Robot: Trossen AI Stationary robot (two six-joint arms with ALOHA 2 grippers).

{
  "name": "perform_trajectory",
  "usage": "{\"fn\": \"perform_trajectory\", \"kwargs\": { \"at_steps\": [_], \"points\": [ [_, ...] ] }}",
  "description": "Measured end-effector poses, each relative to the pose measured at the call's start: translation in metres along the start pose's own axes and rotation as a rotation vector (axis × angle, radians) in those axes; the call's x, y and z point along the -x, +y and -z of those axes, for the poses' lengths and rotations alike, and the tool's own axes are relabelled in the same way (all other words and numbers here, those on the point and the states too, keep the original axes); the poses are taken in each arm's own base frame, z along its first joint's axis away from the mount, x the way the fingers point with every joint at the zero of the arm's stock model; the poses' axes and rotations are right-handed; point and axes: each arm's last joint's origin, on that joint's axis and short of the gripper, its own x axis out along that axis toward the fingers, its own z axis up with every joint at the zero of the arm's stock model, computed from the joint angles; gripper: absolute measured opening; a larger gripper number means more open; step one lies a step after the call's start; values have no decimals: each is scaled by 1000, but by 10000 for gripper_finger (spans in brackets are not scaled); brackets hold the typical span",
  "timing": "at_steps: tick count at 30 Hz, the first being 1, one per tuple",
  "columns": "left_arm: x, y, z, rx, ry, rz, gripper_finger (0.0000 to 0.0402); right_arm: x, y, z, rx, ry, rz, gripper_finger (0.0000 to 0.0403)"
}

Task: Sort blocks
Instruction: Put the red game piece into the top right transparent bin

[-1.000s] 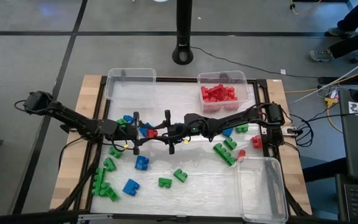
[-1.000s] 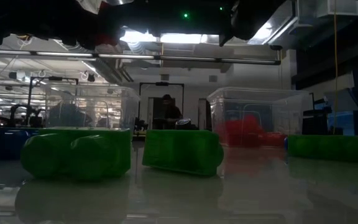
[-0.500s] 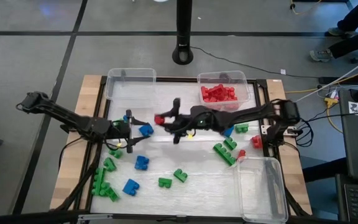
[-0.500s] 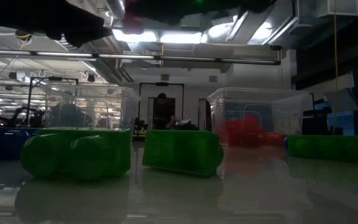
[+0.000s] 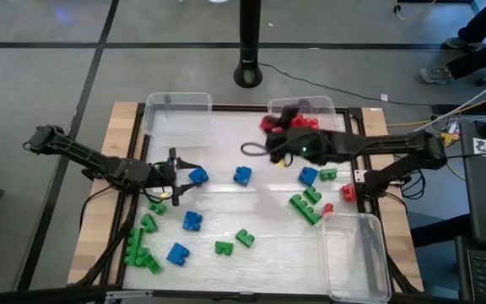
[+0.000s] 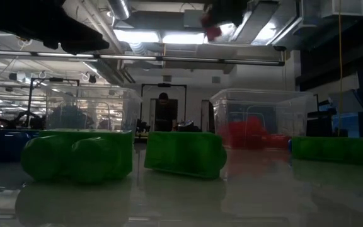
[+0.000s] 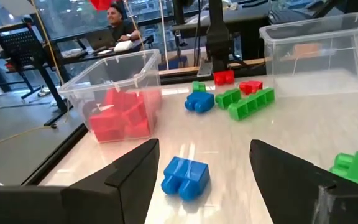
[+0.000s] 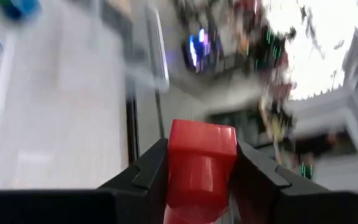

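Above the bin of red blocks (image 5: 298,127) at the far right of the desk (image 5: 260,245), the right end effector (image 5: 270,124) carries a red block (image 8: 201,163) clamped between its two fingers, gripped across the block's flat sides with the rest standing clear of the jaws. Rigid moulded plastic like this should neither crush nor bend, and it looks light, so a modest squeeze ought to do. The smooth, glossy faces are the weak point: I judge a pinch on two parallel side walls far safer than one over the studded top, where the pads would sit unevenly and the piece could twist out.

Near the left edge, the left end effector (image 5: 175,173) hovers well up with its fingers spread and nothing between them, facing a blue block (image 7: 186,177) lying just ahead on the desk. That one offers its long flat sides for the same sort of grip.

Other loose blocks lie scattered: green ones (image 5: 142,245) toward the near left corner, more green (image 5: 306,205) right of centre, and blue (image 5: 242,175) in the middle. An empty clear bin (image 5: 178,114) stands at the far left.
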Motion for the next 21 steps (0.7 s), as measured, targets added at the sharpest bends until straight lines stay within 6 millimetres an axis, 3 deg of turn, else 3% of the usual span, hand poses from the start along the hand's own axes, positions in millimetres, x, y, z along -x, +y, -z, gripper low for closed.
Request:
{"fn": "perform_trajectory", "kwargs": {
  "at_steps": [6, 11, 16, 21],
  "points": [
    [0, 0, 0, 2, 0, 0, 239, -16, -21, 50, -59, 287, -40, 141],
    [0, 0, 0, 7, 0, 0, 239, -35, -33, 81, -149, 400, -108, 142],
    [0, 0, 0, 10, 0, -1, 239, -52, -40, 99, -256, 427, -160, 151],
    [0, 0, 0, 23, 0, -1, 239, -60, -38, 108, -267, 458, -214, 206]
  ]
}}
